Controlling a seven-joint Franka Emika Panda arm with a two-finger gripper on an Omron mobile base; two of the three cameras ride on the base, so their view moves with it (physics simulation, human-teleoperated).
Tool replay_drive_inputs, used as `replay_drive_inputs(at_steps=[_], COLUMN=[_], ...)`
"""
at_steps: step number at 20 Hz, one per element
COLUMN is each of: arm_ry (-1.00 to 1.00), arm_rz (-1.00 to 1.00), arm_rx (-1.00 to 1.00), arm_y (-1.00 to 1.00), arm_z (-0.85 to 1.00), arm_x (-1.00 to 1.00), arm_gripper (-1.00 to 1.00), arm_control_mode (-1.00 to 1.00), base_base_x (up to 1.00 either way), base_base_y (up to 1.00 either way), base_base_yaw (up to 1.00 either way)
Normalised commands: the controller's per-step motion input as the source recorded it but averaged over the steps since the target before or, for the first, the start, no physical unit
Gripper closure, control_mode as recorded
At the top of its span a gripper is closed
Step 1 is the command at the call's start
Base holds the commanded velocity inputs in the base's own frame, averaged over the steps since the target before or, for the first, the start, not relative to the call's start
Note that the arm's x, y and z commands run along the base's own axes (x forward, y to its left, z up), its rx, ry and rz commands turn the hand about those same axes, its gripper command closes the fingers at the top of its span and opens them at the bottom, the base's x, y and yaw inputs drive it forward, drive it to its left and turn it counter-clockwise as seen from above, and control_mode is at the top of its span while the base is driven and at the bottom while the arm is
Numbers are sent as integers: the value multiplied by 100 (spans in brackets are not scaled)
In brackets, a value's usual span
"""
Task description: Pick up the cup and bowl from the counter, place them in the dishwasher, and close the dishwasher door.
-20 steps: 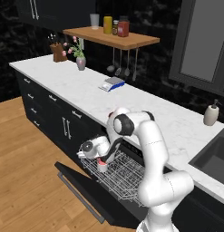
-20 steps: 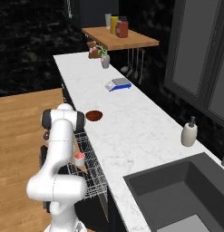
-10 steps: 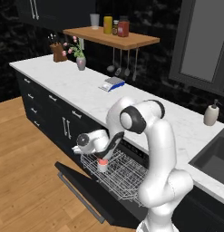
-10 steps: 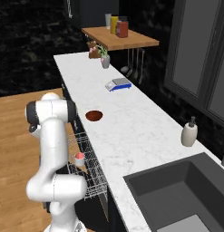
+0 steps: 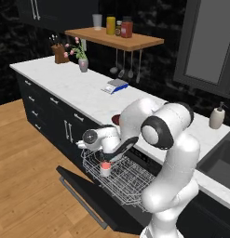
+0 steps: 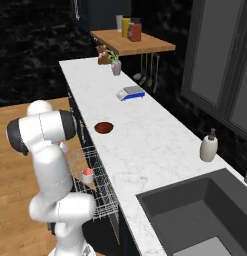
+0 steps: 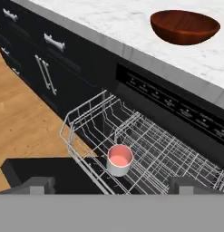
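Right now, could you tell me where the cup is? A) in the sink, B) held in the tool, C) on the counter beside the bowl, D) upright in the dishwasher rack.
D: the cup stands upright, red inside showing, in the wire rack of the dishwasher, free of the open tool, while the bowl sits on the counter.

The white Franka arm with dark joints (image 5: 167,139) rises from its base, bends at a high elbow and folds forward and down, its forearm reaching low to the robot's left. In the right base view the same arm (image 6: 45,150) stands as an upright column with its upper links curled over. The two-finger gripper (image 5: 100,148) hangs at the wrist, its dark fingertips (image 7: 34,185) spread wide apart, holding nothing.
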Motion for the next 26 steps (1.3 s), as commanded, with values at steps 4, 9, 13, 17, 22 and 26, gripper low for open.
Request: replay_drive_inputs(at_steps=[4,9,13,17,22,26], arm_ry=[0,-1,0,2,7,15], arm_rz=[0,0,0,0,0,0], arm_rx=[17,22,12,5,0,0], arm_y=[-68,-36,-21,-1,-1,-58], arm_z=[100,100,100,100,100,41], arm_x=[-75,-43,-24,-14,0,0], arm_gripper=[-100,-100,-100,-100,-100,-100], arm_control_mode=[-100,-100,-100,-100,-100,-100], base_base_x=[0,0,0,0,0,0], base_base_y=[0,0,0,0,0,0], base_base_yaw=[0,0,0,0,0,0])
